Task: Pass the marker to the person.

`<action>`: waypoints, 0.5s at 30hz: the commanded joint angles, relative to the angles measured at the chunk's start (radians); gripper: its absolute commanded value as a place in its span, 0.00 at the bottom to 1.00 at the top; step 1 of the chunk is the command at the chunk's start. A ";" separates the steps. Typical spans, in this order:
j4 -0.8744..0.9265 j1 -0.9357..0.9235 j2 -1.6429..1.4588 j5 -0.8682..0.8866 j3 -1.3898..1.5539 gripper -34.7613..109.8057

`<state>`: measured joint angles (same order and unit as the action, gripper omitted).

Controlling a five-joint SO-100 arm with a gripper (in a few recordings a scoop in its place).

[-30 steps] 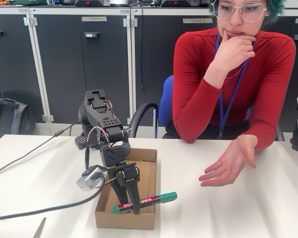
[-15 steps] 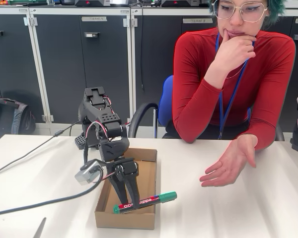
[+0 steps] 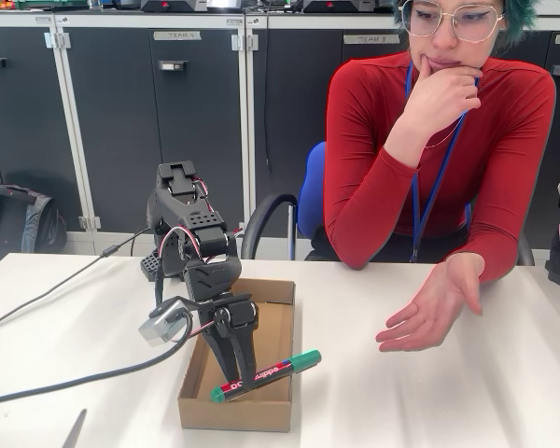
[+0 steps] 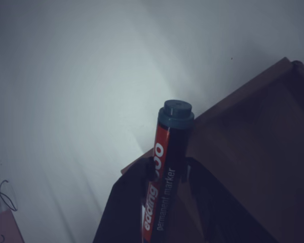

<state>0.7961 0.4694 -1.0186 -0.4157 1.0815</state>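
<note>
In the fixed view the black robot arm is bending down over an open cardboard box that is sitting on the white table, and its gripper is pointing down into the near part of the box. The gripper is clamping the marker between its two fingers, around the labelled part of the barrel. The marker is lying tilted: its green end is low at the left, near the front wall of the box, and its green cap is higher at the right, sticking out past the right wall of the box. This view is also showing the person in a red long-sleeved top with a blue lanyard, who is sitting at the far side of the table, to the right of the arm. One hand is resting at the chin, and the other hand is lying open, palm up, over the table, well apart from the marker and to the right of the box. A grey cable is running across the table at the left. The wrist view is darker and is giving the close detail: the marker is rising between the two dark fingers, its red-and-white label is readable as a permanent marker, and its round end is pointing up toward the pale table. The brown box is lying to the right of it.
</note>
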 commanded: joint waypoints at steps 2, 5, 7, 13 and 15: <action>-0.017 0.005 -0.110 -0.017 -0.003 0.22; -0.020 0.005 -0.114 -0.014 -0.002 0.21; -0.020 0.005 -0.115 -0.014 -0.003 0.21; -0.014 0.000 -0.129 -0.018 0.000 0.21; -0.012 -0.003 -0.140 -0.026 0.006 0.21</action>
<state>0.7961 0.4679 -1.0385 -0.4157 1.0937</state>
